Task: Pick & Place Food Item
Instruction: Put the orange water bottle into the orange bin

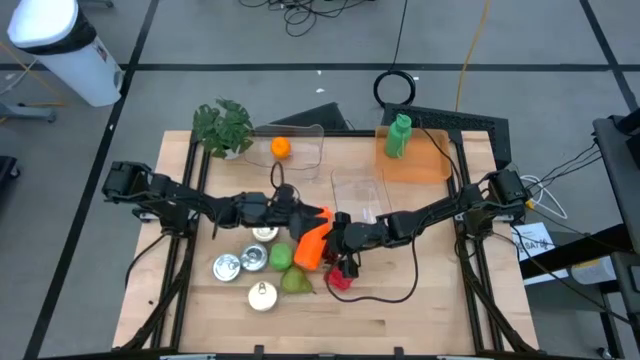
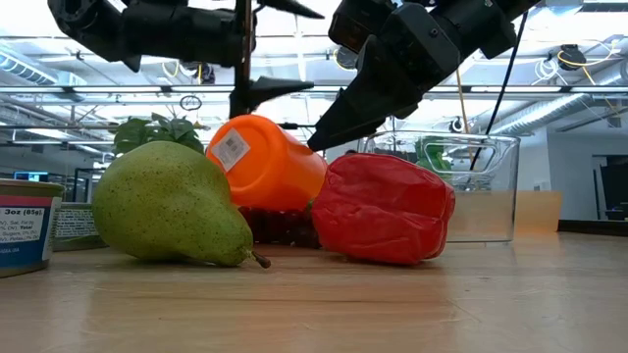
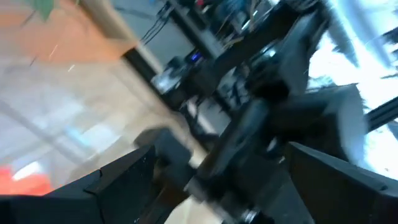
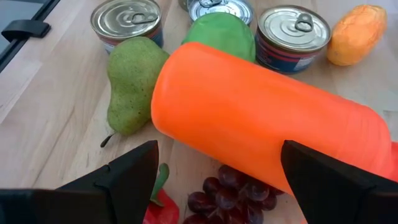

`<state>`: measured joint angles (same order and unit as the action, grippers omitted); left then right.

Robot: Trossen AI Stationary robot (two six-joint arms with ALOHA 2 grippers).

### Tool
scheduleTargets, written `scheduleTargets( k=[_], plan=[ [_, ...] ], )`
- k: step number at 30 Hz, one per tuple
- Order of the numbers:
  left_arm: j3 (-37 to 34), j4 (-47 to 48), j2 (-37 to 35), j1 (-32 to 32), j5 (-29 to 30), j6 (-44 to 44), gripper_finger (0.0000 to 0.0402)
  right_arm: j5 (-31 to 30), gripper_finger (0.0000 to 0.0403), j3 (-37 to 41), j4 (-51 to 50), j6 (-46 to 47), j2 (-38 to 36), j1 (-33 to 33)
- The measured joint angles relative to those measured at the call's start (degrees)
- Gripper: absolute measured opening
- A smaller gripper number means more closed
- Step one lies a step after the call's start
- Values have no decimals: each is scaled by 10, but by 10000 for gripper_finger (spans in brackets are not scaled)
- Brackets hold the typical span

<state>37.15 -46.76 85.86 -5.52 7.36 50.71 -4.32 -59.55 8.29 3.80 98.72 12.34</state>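
high view: looking straight down over the whole table (image 1: 400,320) and both arms. low view: sitting at table-top height, facing level across, close on the pear (image 2: 172,206), orange bottle (image 2: 270,162) and red pepper (image 2: 383,208). right wrist view: peering down, near, sharing pear (image 4: 132,81) and bottle (image 4: 267,124). left wrist view: pointing sideways, blurred.

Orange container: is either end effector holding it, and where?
Neither. The left end effector and right end effector both stand open, gripping nothing. The orange container lies tilted on the grapes, just ahead of the right one.
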Motion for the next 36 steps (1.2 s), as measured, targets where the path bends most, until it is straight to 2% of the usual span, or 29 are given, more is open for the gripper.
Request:
scheduleTargets(
  k=[3,7,11,15,19,22,27,29,33,36],
  plan=[
    [3,-10,0,0,-20,-5,365,0,320,0,-11,-8,-6,0],
    [23,29,0,14,-69,5,365,-20,320,0,-55,-14,-46,0],
    [71,182,0,31,-103,-21,365,-85,320,0,-107,-4,-94,7],
    [130,367,0,48,-61,-72,365,-109,320,0,-136,1,-124,15],
    [163,472,0,71,-37,-83,365,-107,320,0,-141,1,-131,28],
    [168,481,0,82,-57,-96,365,-107,320,0,-138,-3,-131,35],
    [168,484,0,79,-64,-178,365,-108,320,0,-125,-18,-109,35],
    [168,483,0,76,-64,-178,365,-112,320,0,-89,-26,-93,33],
    [168,461,0,73,-87,-161,365,-151,323,0,-9,-71,-42,30],
    [168,445,0,78,-133,-161,365,-198,336,0,16,-131,-16,26]
  ],
)
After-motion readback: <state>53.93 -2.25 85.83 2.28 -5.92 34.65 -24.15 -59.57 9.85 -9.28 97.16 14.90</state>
